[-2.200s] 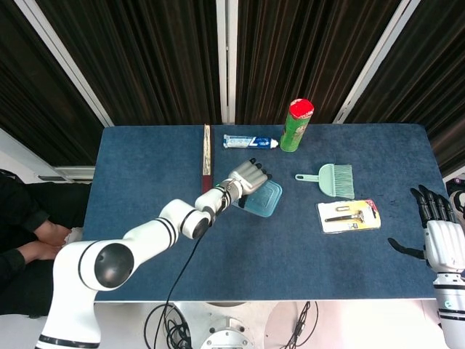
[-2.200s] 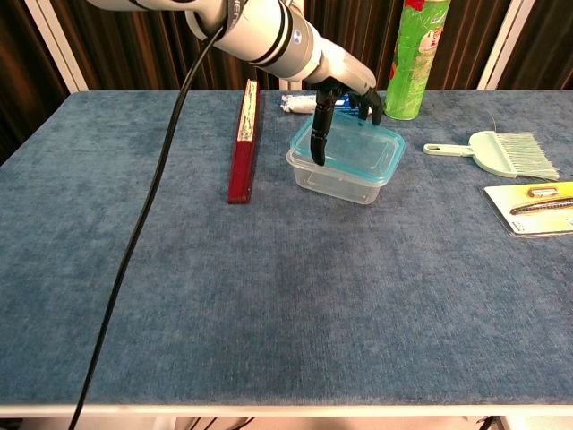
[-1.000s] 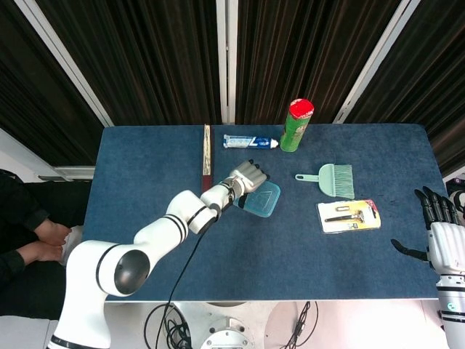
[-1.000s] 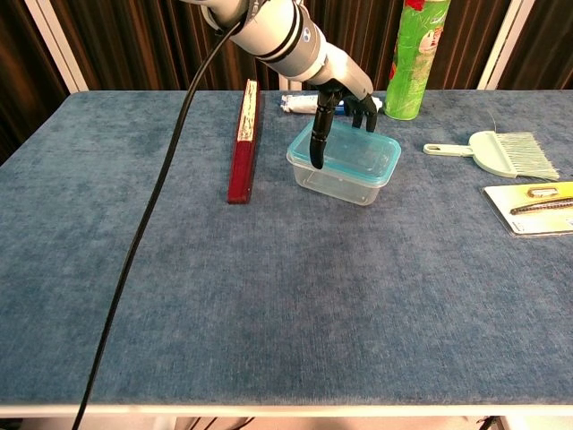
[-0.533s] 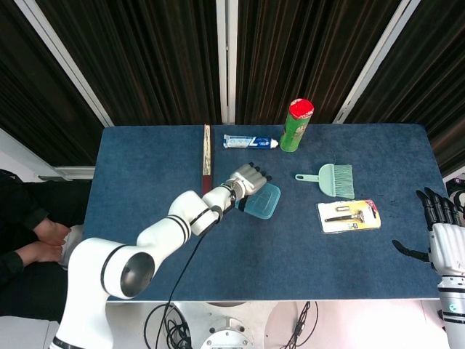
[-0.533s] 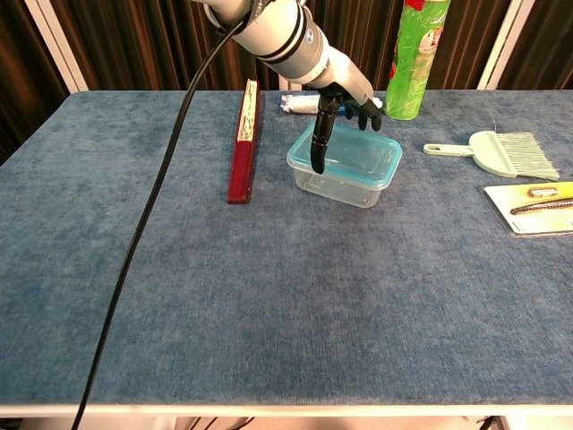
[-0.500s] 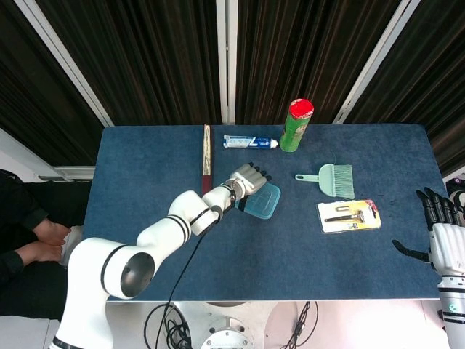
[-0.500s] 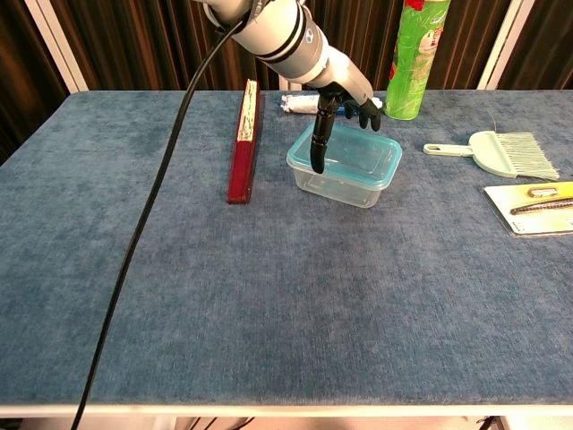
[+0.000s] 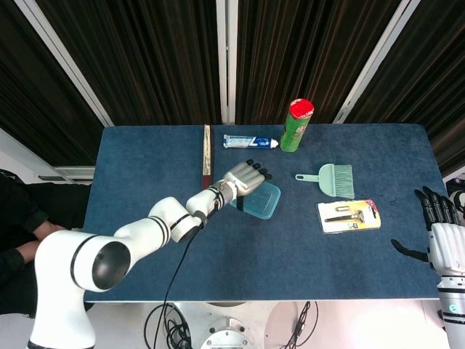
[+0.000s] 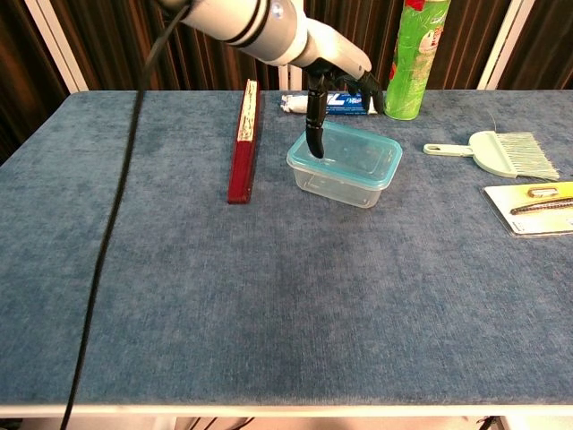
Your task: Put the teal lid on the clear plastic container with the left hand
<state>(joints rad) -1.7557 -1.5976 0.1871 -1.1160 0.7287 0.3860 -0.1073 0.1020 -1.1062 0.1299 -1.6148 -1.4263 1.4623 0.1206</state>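
Note:
The teal lid (image 10: pixel 354 152) lies flat on top of the clear plastic container (image 10: pixel 340 186) in the middle of the table; the lid (image 9: pixel 259 199) also shows in the head view. My left hand (image 10: pixel 333 73) hovers over the lid's far left corner with fingers spread and nothing in it. One dark fingertip (image 10: pixel 314 143) hangs down close to that corner; I cannot tell if it touches. In the head view the left hand (image 9: pixel 245 177) sits over the lid's upper-left part. My right hand (image 9: pixel 438 227) rests off the table's right edge, fingers apart, empty.
A red-edged wooden bar (image 10: pixel 242 143) lies left of the container. Behind it are a toothpaste tube (image 10: pixel 345 104) and a tall green can (image 10: pixel 414 55). A mint hand brush (image 10: pixel 506 152) and a yellow razor pack (image 10: pixel 537 208) lie to the right.
The left hand has lifted a little but still hangs over the lid. The lid has gone from slightly tilted to flat on the container. The right hand barely moved.

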